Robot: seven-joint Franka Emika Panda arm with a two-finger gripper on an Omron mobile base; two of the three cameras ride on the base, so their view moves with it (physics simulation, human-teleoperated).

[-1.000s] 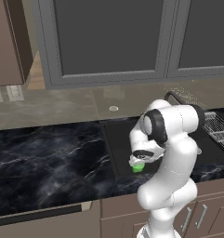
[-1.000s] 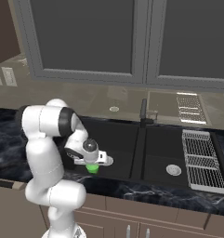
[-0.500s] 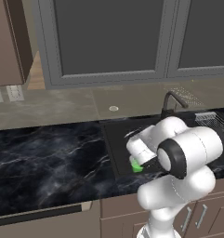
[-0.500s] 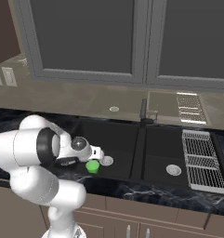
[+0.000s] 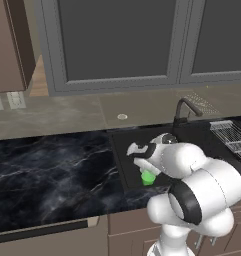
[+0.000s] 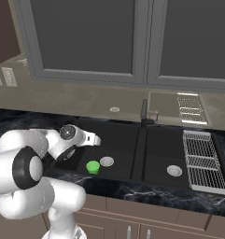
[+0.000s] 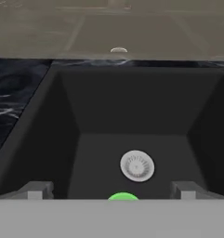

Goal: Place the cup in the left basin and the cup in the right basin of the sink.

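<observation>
Right base view: green cup (image 6: pixel 92 166) beside the drain (image 6: pixel 107 161) in the left basin (image 6: pixel 118 140); gripper (image 7: pixel 113 189) wide, empty.

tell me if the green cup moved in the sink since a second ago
No. In the right base view the green cup sits just left of the left basin's silver drain, as before; only the open gripper has pulled away.

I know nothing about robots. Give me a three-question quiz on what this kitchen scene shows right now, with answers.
1. True or false: the green cup stands in the left basin of the sink.
2. Which lies closer to the cup: A) the left basin's drain, B) the right basin's drain?
3. Fill in: the gripper, above the cup, is ____ (open/shut).

Key: 1 true; 2 A; 3 open.
</observation>
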